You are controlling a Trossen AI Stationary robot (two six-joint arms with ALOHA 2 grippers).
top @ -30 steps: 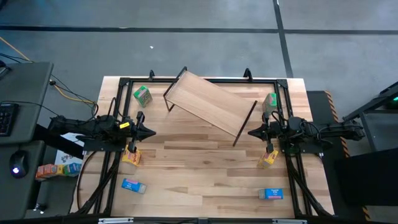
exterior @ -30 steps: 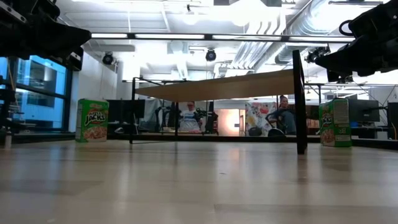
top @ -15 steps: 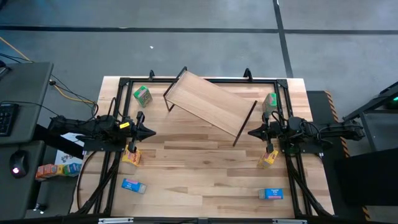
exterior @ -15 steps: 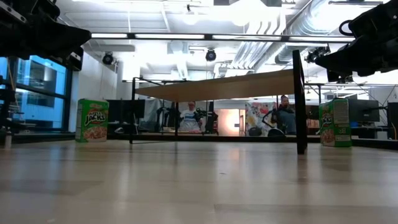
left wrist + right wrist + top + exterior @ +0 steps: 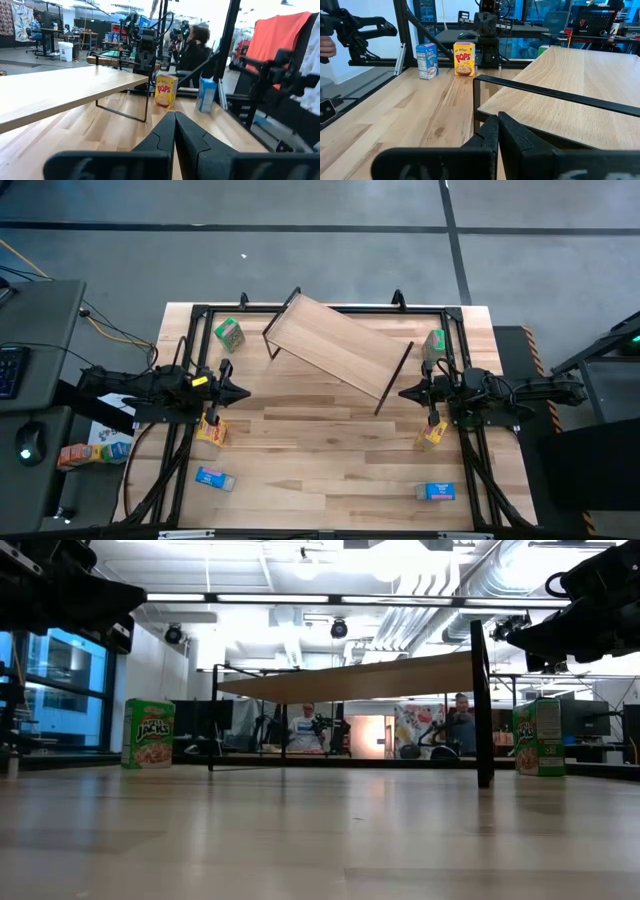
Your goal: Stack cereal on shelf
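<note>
Both hands are pressed together and hold nothing. The left hand point(image 5: 243, 392) hangs above the bench point(image 5: 320, 470) near its left edge, fingers pointing toward the middle; its own wrist view shows the two fingertips point(image 5: 174, 131) meeting in a closed wedge. The right hand point(image 5: 404, 393) hangs near the right edge, pointing back toward the left one, its fingers point(image 5: 498, 131) likewise shut. Neither touches a box or the shelf. Both arms lie stretched level from the side rails, facing each other across the bench.

The shelf point(image 5: 338, 346) stands on the far half of the bench, turned at a slant, one end near the far edge and the other reaching toward the right hand. Its top is bare. In the low view the board point(image 5: 350, 678) rides on thin black legs, and one leg stands just in front of the right hand in that arm's wrist view.

Six cereal boxes sit apart on the bench. A green box point(image 5: 229, 332) stands near the far left corner, and a second green box point(image 5: 434, 343) by the right edge, just past the shelf's end. A yellow box point(image 5: 211, 430) lies near the left edge just beside the left arm, and another yellow box point(image 5: 431, 435) near the right edge beside the right arm. A blue box point(image 5: 215, 478) lies toward the near left corner, and a second blue box point(image 5: 435, 492) toward the near right corner.

People show in the room beyond the bench.
</note>
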